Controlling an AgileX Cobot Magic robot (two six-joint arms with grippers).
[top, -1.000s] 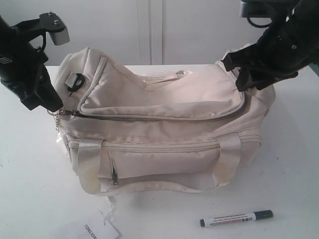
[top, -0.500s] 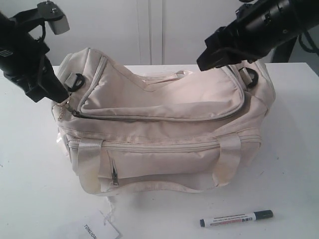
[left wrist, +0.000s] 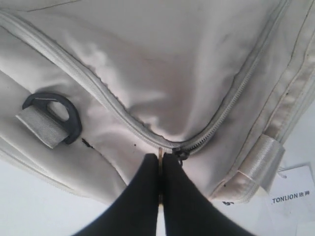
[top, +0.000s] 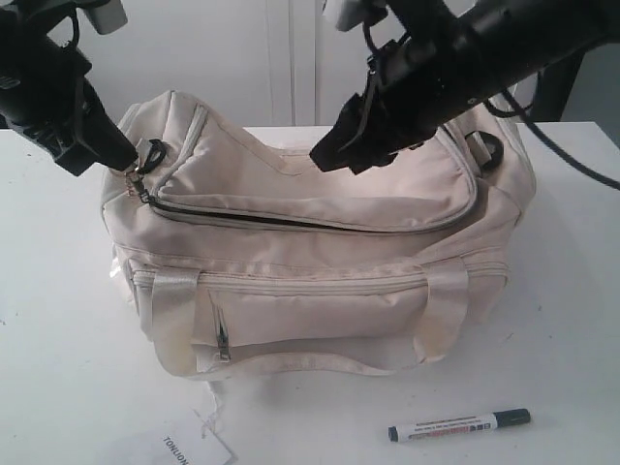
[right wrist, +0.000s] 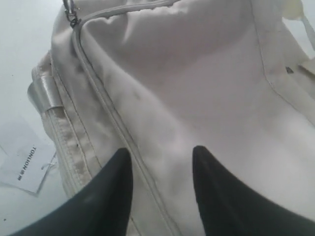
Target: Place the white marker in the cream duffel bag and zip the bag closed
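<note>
While the marker [top: 459,425] lies on the table [top: 567,368] in front of the bag [top: 320,310], near the front edge and well apart from both claws, no part of the packing is done. A paper tag [top: 189,448], cut off by the frame, lies to its left.

Behind them the bag sits on its base, its front pocket zipped and a handle drooping across it. Along the top flap runs the zip [top: 291,221], showing as a dark line. Whether that is a parted opening or only shadow under the flap is hard to say. In the left wrist view the teeth look meshed on both sides of the slider [left wrist: 181,155].

At the bag's left end the left claw [left wrist: 161,164] is pressed together on the thin gold pull [left wrist: 160,152], near a black D-ring [left wrist: 51,115]. Farther back the right claw [right wrist: 160,150] hangs over the middle of the flap, spread and holding nothing. It is close to the fabric, though contact cannot be made out.

The step in hand looks like opening the bag. The next move probably calls for bringing the right claw down to the zip's left end, near the pull, while the left claw stays still, and only then fetching the marker.

The bag's inside and far side are hidden, and the right arm covers part of its right end.
</note>
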